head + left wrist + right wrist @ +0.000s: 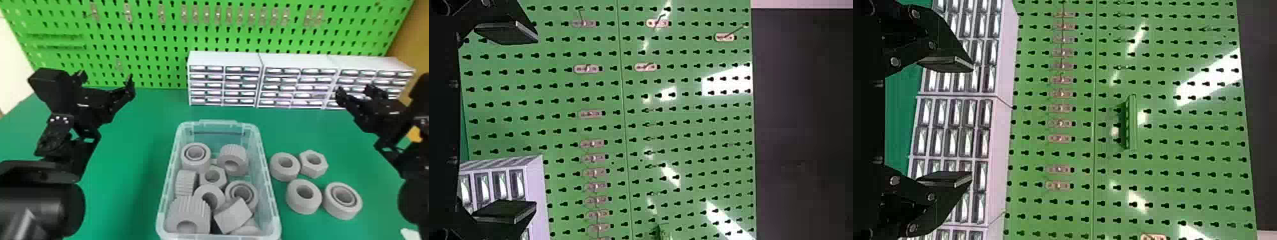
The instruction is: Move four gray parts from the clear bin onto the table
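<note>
Parts (304, 207), four of them, lie flat with holes up on the table (127, 198), just right of the bin (217, 122), presumably so they won't roll; the others heaped inside can be left, I judge. My left gripper (535, 121) is spread wide and my right gripper (971, 121) part open, both empty and touching nothing, so I'd call the count met.

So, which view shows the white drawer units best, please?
The head view: it takes in the row of white drawer units, fronts and tops. The right wrist view shows part of the row sideways; the left wrist view, one end.
</note>
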Controlling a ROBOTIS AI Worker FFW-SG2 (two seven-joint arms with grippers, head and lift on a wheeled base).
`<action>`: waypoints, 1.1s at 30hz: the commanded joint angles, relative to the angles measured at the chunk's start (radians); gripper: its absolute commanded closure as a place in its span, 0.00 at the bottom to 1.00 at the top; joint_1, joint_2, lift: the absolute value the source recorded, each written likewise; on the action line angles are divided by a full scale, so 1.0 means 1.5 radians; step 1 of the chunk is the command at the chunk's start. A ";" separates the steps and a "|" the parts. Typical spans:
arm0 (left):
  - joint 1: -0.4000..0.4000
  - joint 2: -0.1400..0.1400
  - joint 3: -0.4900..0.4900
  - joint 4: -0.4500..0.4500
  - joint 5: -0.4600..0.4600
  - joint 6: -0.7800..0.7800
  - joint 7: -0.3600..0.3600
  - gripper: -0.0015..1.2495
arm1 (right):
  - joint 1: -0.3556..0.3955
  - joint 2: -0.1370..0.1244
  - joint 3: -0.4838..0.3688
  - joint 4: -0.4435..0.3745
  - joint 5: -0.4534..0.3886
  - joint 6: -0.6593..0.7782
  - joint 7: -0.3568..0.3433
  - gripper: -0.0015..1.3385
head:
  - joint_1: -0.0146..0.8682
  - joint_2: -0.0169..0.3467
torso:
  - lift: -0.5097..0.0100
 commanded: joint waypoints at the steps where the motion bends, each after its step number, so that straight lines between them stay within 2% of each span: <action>1: 0.000 0.000 0.000 0.000 0.000 -0.001 0.000 0.09 | 0.000 -0.001 0.001 0.000 0.000 0.000 0.000 0.37 | 0.78 0.14 | 0.89; 33: 0.002 0.000 0.001 0.000 0.000 -0.001 0.000 0.09 | 0.001 -0.001 0.000 0.000 0.001 0.000 -0.001 0.37 | 0.78 0.14 | 0.89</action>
